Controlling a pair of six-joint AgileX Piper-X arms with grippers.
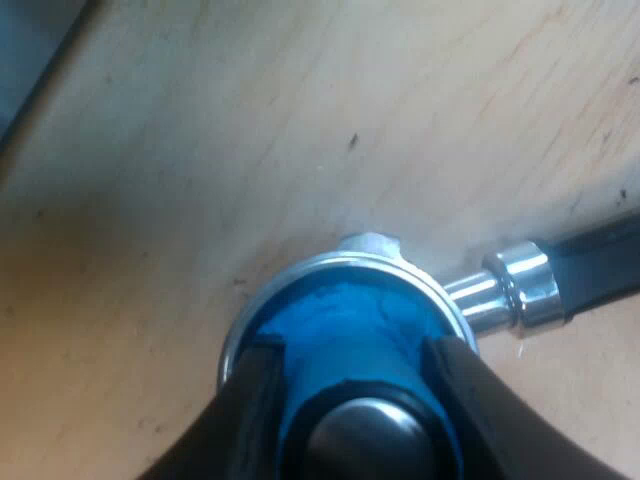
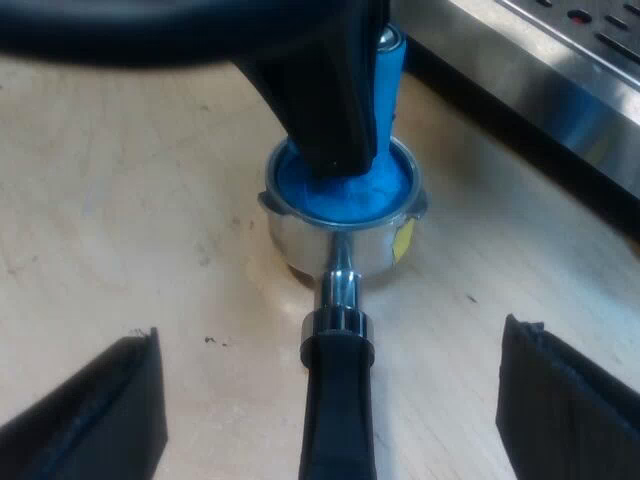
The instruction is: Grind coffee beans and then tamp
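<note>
On the tabletop (image 1: 250, 120), just by the front of your espresso machine (image 2: 540, 70), is where your metal holder (image 1: 500, 285) sits. It's basket (image 2: 340, 235) up, with the handle (image 2: 338, 410) lying along the wood. The blue tamper (image 1: 340, 310) is down inside the basket, and its blue base fills the rim all the way round.

Second poster: +1. Your left gripper (image 1: 353, 348) comes at it from above and has both fingers (image 1: 250, 400) clamped on the tamper's stem, one on each side. The shiny cap on top of the tamper sits right between them. Your right wrist view agrees: a black finger over the basket, with the blue stem poking up behind it.

First poster: And your right gripper (image 2: 330, 330)? It looks wide open to me. There's one finger (image 2: 100, 410) out on each side of the handle, both well apart from it and touching nothing. It lines up along the handle, pointing toward the basket and the machine beyond.

Second poster: Agreed, there's nothing in it. Small stuff for you: the chrome collar (image 2: 338, 325) where the dark grip meets the neck lies about level with those fingertips. There's also a yellowish mark (image 2: 403, 240) on the basket's side facing your right gripper. I can't tell you whether any grounds are under the tamper, because the blue covers the whole opening.
</note>
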